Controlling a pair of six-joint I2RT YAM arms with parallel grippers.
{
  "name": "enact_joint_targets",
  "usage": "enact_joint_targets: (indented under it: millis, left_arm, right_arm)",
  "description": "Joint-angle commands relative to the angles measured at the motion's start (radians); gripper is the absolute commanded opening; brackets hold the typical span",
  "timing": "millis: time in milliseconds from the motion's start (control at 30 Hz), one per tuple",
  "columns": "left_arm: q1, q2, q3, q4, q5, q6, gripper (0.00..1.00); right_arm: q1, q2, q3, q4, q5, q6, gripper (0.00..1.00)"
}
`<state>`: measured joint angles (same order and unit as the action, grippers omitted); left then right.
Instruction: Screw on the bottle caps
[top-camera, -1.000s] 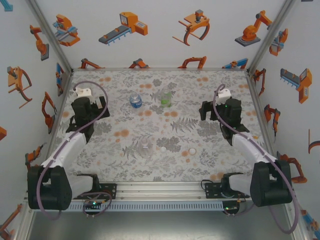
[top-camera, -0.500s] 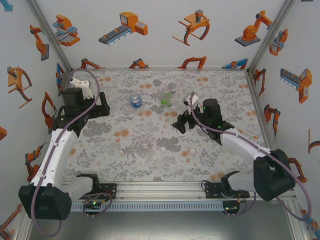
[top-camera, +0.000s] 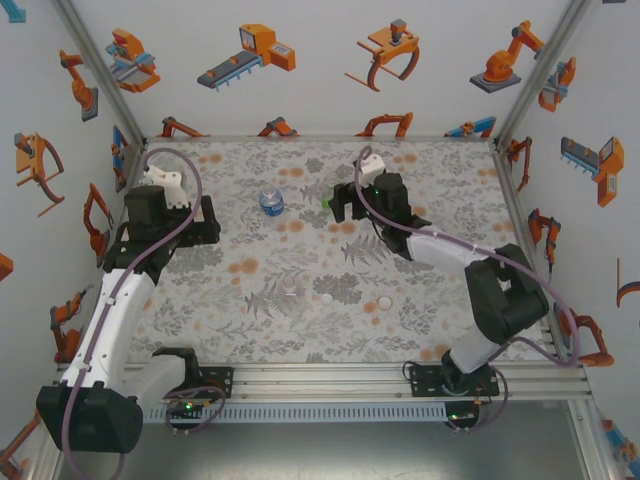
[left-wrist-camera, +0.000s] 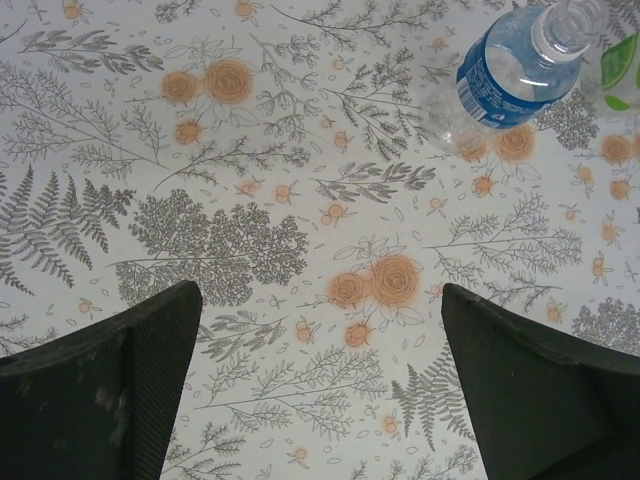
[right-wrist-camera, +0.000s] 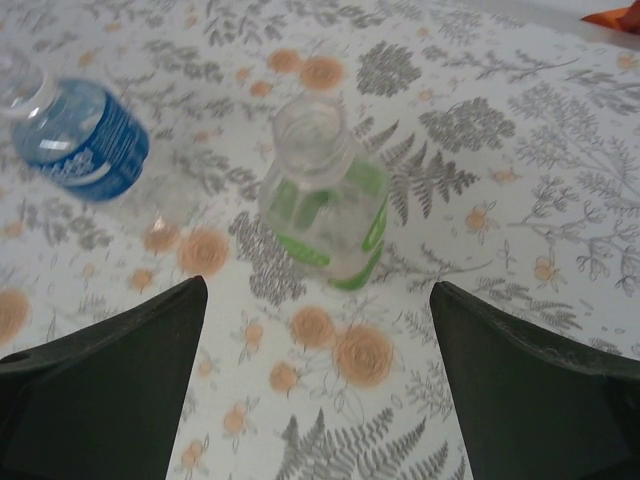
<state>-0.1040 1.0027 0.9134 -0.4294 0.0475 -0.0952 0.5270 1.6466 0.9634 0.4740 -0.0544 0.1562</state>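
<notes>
Three uncapped bottles stand on the flowered surface. The blue-label bottle (top-camera: 271, 202) (left-wrist-camera: 515, 70) (right-wrist-camera: 80, 135) is at the far middle. The green-tinted bottle (top-camera: 330, 192) (right-wrist-camera: 325, 195) stands just right of it. The plain clear bottle (top-camera: 291, 296) is nearer the front. Two white caps (top-camera: 326, 298) (top-camera: 385, 302) lie to its right. My right gripper (top-camera: 343, 207) (right-wrist-camera: 320, 380) is open, just short of the green bottle, which sits ahead of its gap. My left gripper (top-camera: 205, 222) (left-wrist-camera: 320, 390) is open over bare mat, left of the blue-label bottle.
The patterned mat (top-camera: 420, 180) is walled on three sides by white panels with orange robot pictures. An aluminium rail (top-camera: 320, 378) runs along the near edge by the arm bases. The right arm stretches diagonally across the right half of the mat.
My right arm has swung left and toward the far side, bringing its open gripper up to the green bottle. My left arm lifted and reached out, then barely shifted.
</notes>
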Motion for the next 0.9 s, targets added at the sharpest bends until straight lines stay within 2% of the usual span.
enact_joint_targets:
  millis: [0, 267, 533, 867]
  left_arm:
    - [0.01, -0.017, -0.009, 0.008, -0.016, -0.007, 0.97]
    - [0.041, -0.005, -0.007, 0.024, 0.039, -0.028, 0.97]
    - [0.046, 0.008, -0.008, 0.029, 0.022, -0.05, 0.97]
    - [0.048, 0.023, 0.004, 0.012, 0.023, -0.051, 0.97]
  right_arm:
    - [0.024, 0.063, 0.091, 0.047, 0.139, 0.052, 0.83]
    - [0.058, 0.236, 0.226, 0.031, 0.293, 0.051, 0.82]
    - [0.07, 0.34, 0.269, 0.06, 0.302, 0.075, 0.79]
    - [0.077, 0.351, 0.231, 0.101, 0.295, 0.093, 0.61]
